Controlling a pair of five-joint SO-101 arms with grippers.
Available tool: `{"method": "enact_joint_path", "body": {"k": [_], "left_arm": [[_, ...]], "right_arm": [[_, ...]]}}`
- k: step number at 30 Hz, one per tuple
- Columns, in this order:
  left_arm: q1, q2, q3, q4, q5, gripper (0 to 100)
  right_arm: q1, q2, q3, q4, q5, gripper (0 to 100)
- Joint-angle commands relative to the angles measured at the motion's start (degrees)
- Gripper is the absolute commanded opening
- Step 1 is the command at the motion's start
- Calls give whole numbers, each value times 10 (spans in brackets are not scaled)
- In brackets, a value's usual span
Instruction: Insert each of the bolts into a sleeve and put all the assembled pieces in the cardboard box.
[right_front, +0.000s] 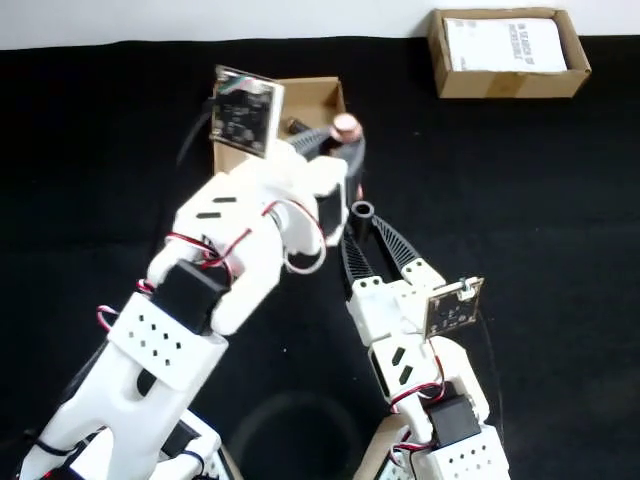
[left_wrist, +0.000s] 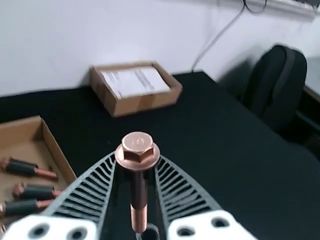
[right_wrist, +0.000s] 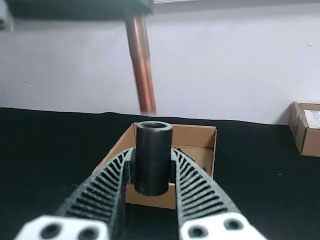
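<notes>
My left gripper (left_wrist: 137, 167) is shut on a copper bolt (left_wrist: 137, 170), head (right_front: 347, 126) up and shank pointing down. My right gripper (right_wrist: 152, 165) is shut on a black sleeve (right_wrist: 152, 157), held upright with its bore open at the top; in the high view the sleeve (right_front: 362, 211) sits just below the bolt head. In the right wrist view the bolt shank (right_wrist: 141, 65) hangs above the sleeve, its tip a little to one side of the bore and short of it. The open cardboard box (right_front: 315, 98) lies behind both grippers and holds several assembled pieces (left_wrist: 30, 191).
A second cardboard box (right_front: 508, 52) with a white printed sheet inside stands at the back right of the black table. A black chair (left_wrist: 278, 87) stands off the table's right side. The table right of the right arm (right_front: 430, 340) is bare black cloth.
</notes>
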Motion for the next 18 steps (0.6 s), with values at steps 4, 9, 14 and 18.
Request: {"method": "enact_joint_path", "body": {"k": [4, 9, 14, 18], "left_arm": [[15, 2, -30, 2, 1, 8], [15, 3, -31, 5, -2, 8], [22, 3, -9, 3, -3, 8], [38, 3, 21, 3, -3, 8]], "right_arm": [[-2, 2, 77, -14, 7, 7], [-2, 2, 77, -14, 7, 7], [-3, 2, 76, -14, 7, 7], [-3, 2, 76, -13, 23, 7]]}}
